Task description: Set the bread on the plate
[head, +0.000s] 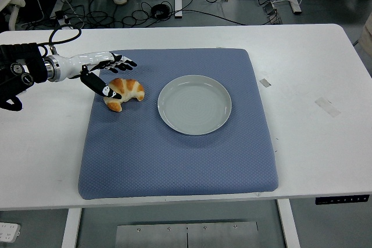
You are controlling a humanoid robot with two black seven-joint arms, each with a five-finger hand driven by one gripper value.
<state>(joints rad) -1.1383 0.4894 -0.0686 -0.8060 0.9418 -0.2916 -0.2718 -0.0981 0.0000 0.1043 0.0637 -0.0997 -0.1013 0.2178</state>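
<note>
A golden croissant (125,93) lies on the blue mat (174,143), just left of the empty grey-white plate (195,104). My left hand (113,72) reaches in from the left edge and hovers over the croissant's left end. Its fingers are spread, the thumb pointing down at the croissant's near-left side and the other fingers stretched above its far side. Nothing is in its grasp. The right arm does not show.
The mat covers the middle of the white table (314,74). Small tape pieces (265,83) lie on the table to the right of the mat. Cables and table legs show on the floor beyond the far edge.
</note>
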